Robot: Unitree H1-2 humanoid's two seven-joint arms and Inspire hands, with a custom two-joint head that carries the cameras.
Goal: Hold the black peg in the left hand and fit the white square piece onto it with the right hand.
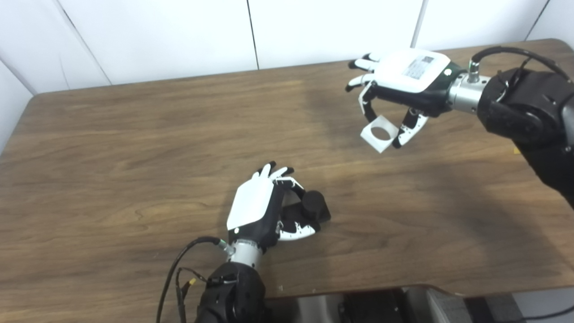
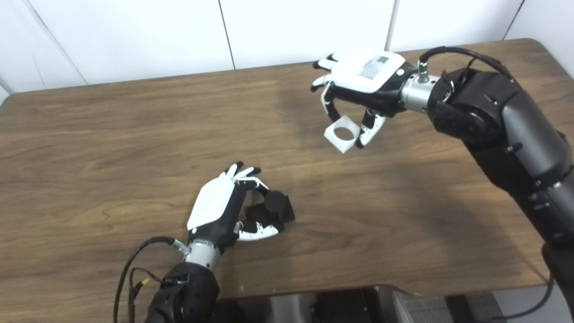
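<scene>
The left hand point(image 1: 260, 211) sits low over the near middle of the table point(image 1: 112, 148), its fingers and thumb closed around the black peg point(image 1: 312, 207). The peg's round post points up and a little toward the right, and its dark base looks to rest on or just above the wood; which of the two I cannot tell. The right hand point(image 1: 403, 85) is raised over the far right part of the table, fingers and thumb pinched on the white square piece point(image 1: 380, 133), which hangs below the palm, tilted, with its round hole clearly open toward the camera. The two parts are well apart, the piece farther back and to the right of the peg.

Judging by this, both grasps are made and the step in hand is the carry: bringing the piece over to the peg. The fit itself is not yet begun. The next move calls for the right hand to travel toward the near left, level the piece so the hole's axis matches the post, centre the hole above the post's top, then lower it. The left hand should hold the peg steady, ideally with the post clear of its own fingers so the piece has room to slide down.

No containers are in view; nothing here holds anything but the two hands.
</scene>
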